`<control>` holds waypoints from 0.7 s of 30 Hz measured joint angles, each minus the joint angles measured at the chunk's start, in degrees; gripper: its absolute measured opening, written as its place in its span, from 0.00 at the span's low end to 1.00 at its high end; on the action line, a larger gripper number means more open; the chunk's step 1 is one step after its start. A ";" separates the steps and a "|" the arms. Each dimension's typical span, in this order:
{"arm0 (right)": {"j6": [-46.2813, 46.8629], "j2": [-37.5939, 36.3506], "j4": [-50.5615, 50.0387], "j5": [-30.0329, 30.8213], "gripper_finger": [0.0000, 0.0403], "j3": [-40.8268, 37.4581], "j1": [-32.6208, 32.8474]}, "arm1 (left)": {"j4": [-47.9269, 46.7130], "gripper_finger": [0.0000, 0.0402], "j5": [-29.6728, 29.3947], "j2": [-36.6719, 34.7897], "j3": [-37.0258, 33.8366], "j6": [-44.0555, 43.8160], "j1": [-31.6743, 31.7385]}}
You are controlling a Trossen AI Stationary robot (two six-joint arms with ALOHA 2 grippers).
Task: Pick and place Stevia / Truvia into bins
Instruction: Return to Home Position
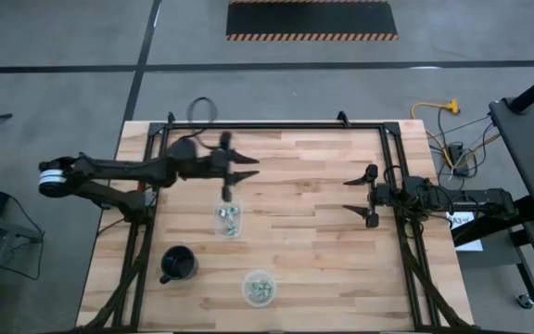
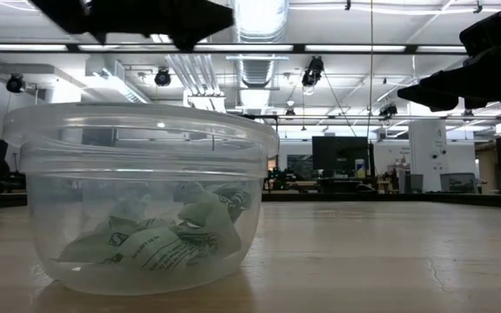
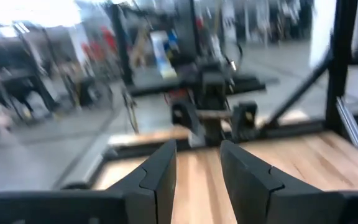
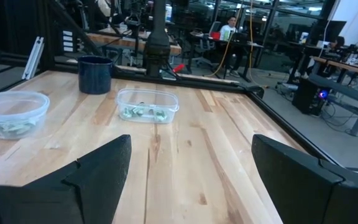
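Hanging over the bench [image 1: 313,260], the left end effector [image 1: 251,169] sits above the wood just beside the squarish bin [image 4: 169,102], on the side away from the black mug [image 1: 178,263]. Its wrist view shows the two dark fingers [image 3: 160,180] parted by a narrow gap. Bare bench planks show between them and nothing is held.

The right end effector [image 1: 362,196] is at the right side of the bench, well apart from both bins. Its fingers [image 4: 104,168] are spread wide and empty, pointing across the bench toward the containers.

Sweetener packets [image 4: 143,112], pale green and white, lie inside the squarish bin, which stands upright near the middle of the bench. More packets lie in a loose, crumpled heap at the bottom of the round bin [image 2: 137,130]. That bin stands upright near the bench's front edge, closest to the low camera. None can be seen loose on the bench surface.

The black mug stands upright on the left half of the bench, near the squarish bin and touching neither bin. In the low view, dark arm parts show only along the top, above the round bin's rim.
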 joint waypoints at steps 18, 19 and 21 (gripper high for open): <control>0.00 0.00 -0.02 0.00 0.81 0.00 0.00 | 38.91 0.27 -15.56 -23.24 -36.66 1.56 2.33; 0.00 0.00 -0.02 0.00 0.81 0.00 0.00 | 38.91 0.27 -15.56 -24.37 -37.18 1.58 2.33; 0.00 0.00 -0.02 -0.02 0.81 0.00 0.00 | 38.91 0.27 -15.56 -26.19 -38.10 1.58 2.33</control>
